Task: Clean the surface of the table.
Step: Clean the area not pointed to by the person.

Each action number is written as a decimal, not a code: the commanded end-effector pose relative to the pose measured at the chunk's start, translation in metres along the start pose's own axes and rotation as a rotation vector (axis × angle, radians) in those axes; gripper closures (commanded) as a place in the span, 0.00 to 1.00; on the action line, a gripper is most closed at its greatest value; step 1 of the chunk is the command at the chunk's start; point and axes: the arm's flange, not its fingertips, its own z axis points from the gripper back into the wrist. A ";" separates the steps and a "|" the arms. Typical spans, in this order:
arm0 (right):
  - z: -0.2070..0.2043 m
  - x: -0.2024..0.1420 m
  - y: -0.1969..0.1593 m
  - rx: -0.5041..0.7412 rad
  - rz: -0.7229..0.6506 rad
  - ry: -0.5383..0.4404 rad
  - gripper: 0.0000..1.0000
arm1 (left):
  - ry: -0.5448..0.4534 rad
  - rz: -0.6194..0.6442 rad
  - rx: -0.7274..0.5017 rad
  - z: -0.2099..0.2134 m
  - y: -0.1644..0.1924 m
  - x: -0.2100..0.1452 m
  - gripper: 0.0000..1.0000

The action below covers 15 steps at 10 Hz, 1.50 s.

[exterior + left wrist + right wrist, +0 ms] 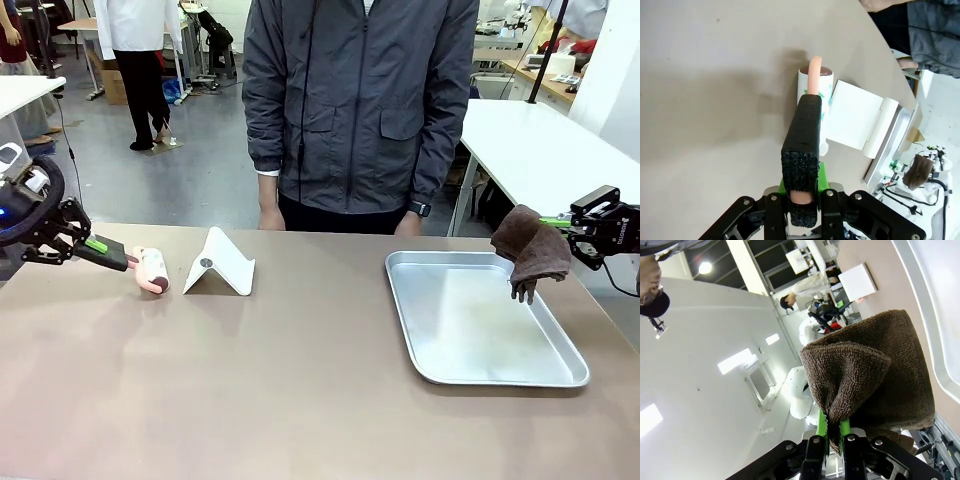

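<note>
The brownish-tan table (300, 400) spreads across the lower part of the front view, its far edge meeting the person (360, 100) who stands at 12 o'clock with both hands hanging at that edge. At about 9 o'clock, the left gripper (112, 256) is clamped tight on the pink handle of a lint roller (153, 270). The roller's head points toward the table's middle and sits low over the top, though whether it touches cannot be told. In the left wrist view the left gripper (809, 115) pinches that handle, with the lint roller (816, 87) just past the fingertips. Just beside the roller, toward 3 o'clock from it, a folded white stand (222, 265) sits like a small tent on the table. A silver metal tray (500, 375) lies at about 3 o'clock. At the tray's far right corner the right gripper (562, 222) is closed on a brown cloth (530, 250), which hangs bunched over the rim. In the right wrist view the green pads (823, 429) bite a fold of the brown cloth (875, 380).
</note>
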 end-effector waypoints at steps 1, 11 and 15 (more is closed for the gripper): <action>-0.001 0.000 0.003 -0.005 0.000 -0.008 0.89 | -0.002 -0.038 -0.051 0.017 0.004 -0.016 0.78; -0.001 0.000 0.003 -0.005 0.000 -0.008 0.89 | 0.092 -0.308 -0.323 0.199 0.083 -0.177 0.78; -0.001 0.000 0.003 -0.005 0.000 -0.008 0.89 | 0.114 -0.320 -0.359 0.205 0.095 -0.190 0.78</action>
